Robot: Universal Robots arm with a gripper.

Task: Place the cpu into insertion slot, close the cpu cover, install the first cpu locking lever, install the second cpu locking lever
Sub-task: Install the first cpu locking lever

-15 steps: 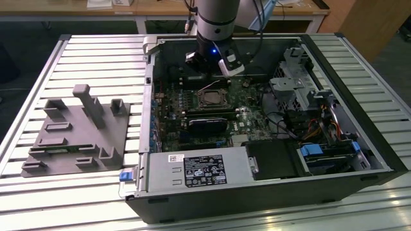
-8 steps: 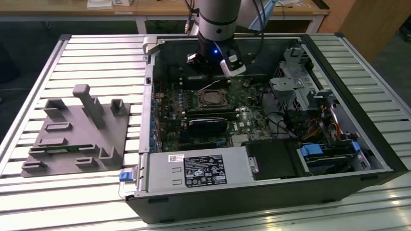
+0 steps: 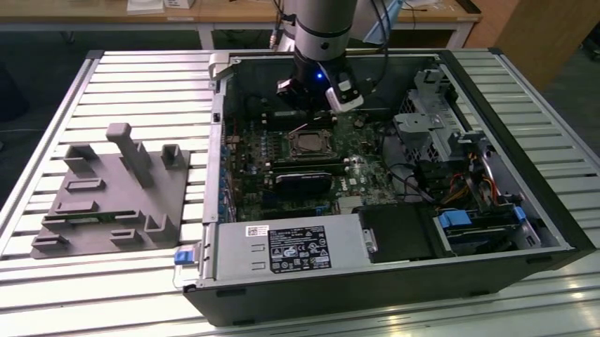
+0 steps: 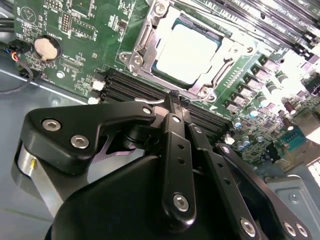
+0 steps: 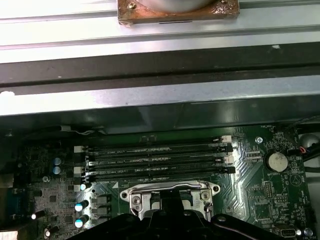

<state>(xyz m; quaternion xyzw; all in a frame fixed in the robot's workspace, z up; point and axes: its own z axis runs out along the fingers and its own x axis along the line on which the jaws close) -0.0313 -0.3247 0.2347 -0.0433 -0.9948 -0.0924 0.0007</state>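
The cpu (image 4: pixel 187 52) lies flat in the insertion slot (image 4: pixel 141 47), its pale metal top showing through the window of the cpu cover (image 4: pixel 220 75), which rests down over it. In the exterior view the insertion slot (image 3: pixel 308 144) sits mid-board inside the open computer case, and my gripper (image 3: pixel 305 116) hangs just above its far edge. The black fingers (image 4: pixel 175 125) come together at the tip, so my gripper (image 4: pixel 171 100) is shut. Its tip is over the memory slots beside the socket, next to a thin silvery locking lever end (image 4: pixel 148 106). In the first wrist view a lever bar (image 5: pixel 170 186) runs along the socket's edge.
Long black memory slots (image 5: pixel 155 157) run beside the socket. A coin battery (image 4: pixel 45 47) sits on the board. A black graphics card (image 3: pixel 302 181), power supply (image 3: pixel 281 249) and drive cage (image 3: pixel 450 140) crowd the case. A grey fixture block (image 3: pixel 112 189) stands on the slatted table at the exterior view's left.
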